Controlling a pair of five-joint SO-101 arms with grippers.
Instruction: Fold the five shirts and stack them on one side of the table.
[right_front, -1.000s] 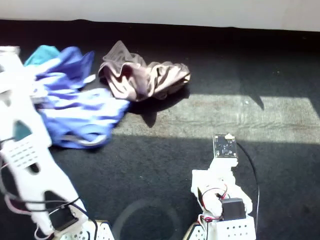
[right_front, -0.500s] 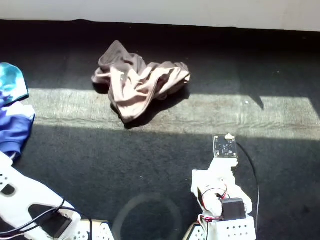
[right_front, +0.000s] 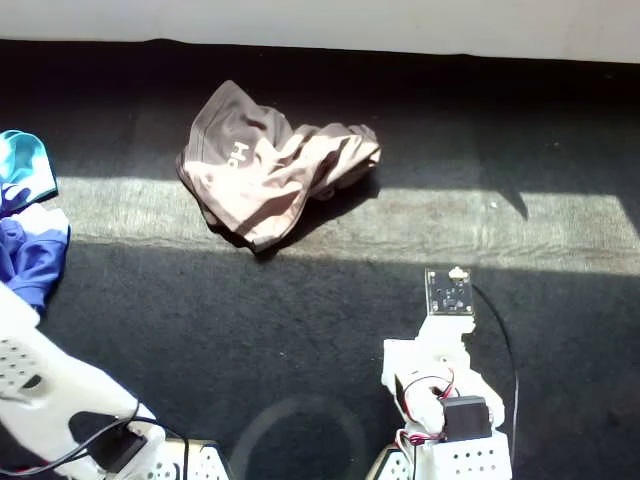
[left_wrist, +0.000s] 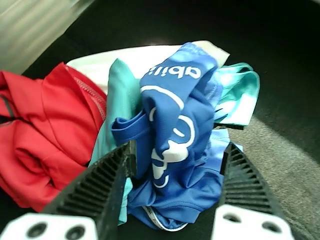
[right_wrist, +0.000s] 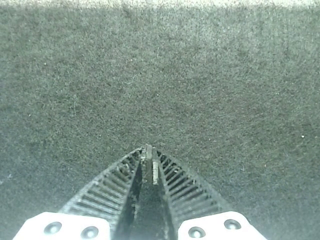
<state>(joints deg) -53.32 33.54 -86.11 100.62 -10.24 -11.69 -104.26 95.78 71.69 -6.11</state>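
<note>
A crumpled brown shirt (right_front: 270, 165) of soft knit lies unfolded on a dark felt-covered table (right_front: 300, 340), half in a band of sunlight. Well apart from the brown shirt, on the left arm's side, a heap of other shirts sits: a glossy blue shirt (left_wrist: 175, 135) with white print on top, tangled with a thin teal shirt (left_wrist: 116, 95). The left end effector (left_wrist: 178, 151) hangs over this heap with its ridged black jaws spread wide, one on either side of the blue shirt, gripping nothing. The right end effector (right_wrist: 148, 150) rests nearer the robot than the brown shirt, over bare felt, its jaws pressed together and empty.

The left wrist view adds to the high view a rumpled red shirt (left_wrist: 45, 130) beside the teal one, and a pale cloth (left_wrist: 100, 62) beneath them that may be the fifth shirt, though too little shows to be sure. The high view, in turn, gives the brown shirt and its wide gap from the heap.

Nothing looks folded yet. The likely trouble: the blue and teal shirts are wound together, so closing the wide jaws here could catch both layers and drag the whole heap. A sideways pull away from the brown shirt could also carry shirts over the table's edge.
</note>
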